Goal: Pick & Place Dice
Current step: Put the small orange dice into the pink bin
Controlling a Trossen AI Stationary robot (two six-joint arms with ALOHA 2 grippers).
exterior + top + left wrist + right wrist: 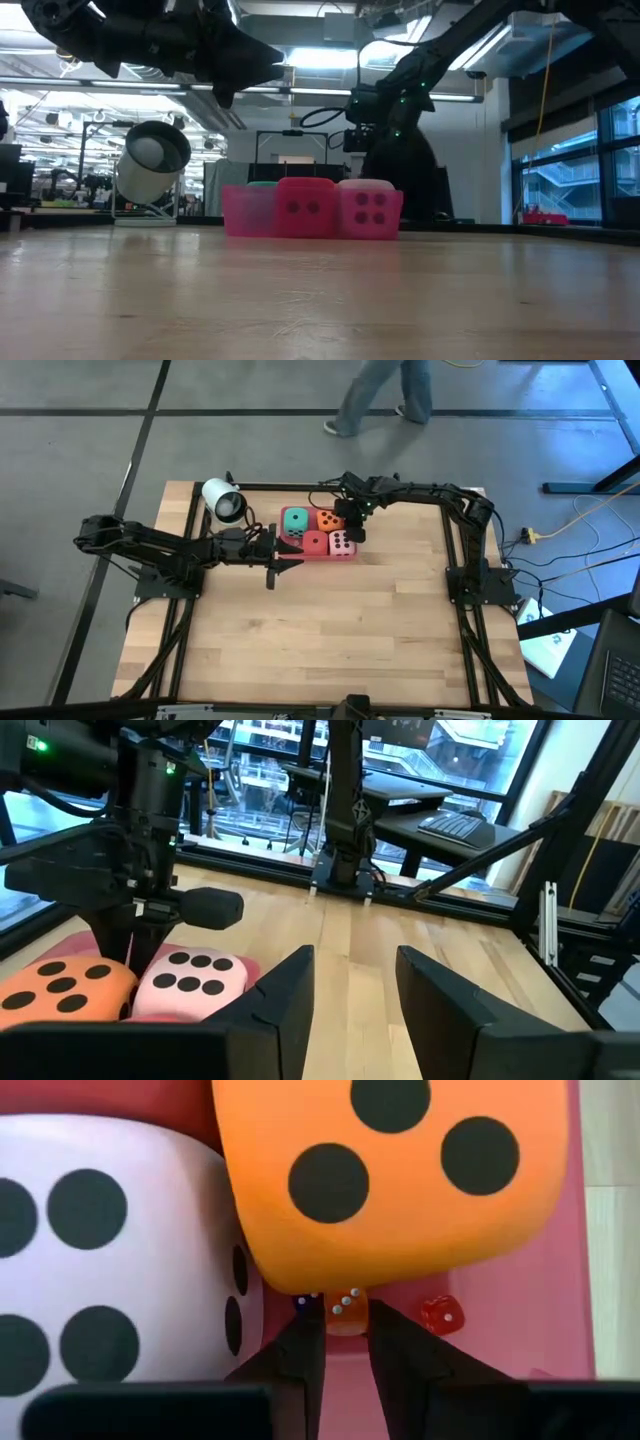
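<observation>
Four big soft dice sit in a flat pink tray (352, 556): teal (295, 520), orange (328, 520), red (315, 544) and pale pink (342, 544). My right gripper (352, 528) reaches down into the tray between the orange die (390, 1180) and the pale pink die (110, 1260). It is part open around a tiny orange cube with white pips (345, 1312). A tiny red cube (438, 1316) lies beside it on the tray floor. My left gripper (288, 550) hovers open above the table at the tray's left side (355, 995). My right gripper has its two fingertips at two opposite sides of the tiny orange cube (346, 1320), not yet pinching it. The fingers come from above, pointing down into the tray. The cube sits against the foot of the big orange die; whether it is off the tray floor, I cannot tell.
A white cylinder on a wire stand (224, 500) stands at the far left of the table. Dark frame rails (190, 560) run along both sides. Bare wood (330, 630) stretches toward the near edge. A person (380, 400) walks on the floor beyond the table.
</observation>
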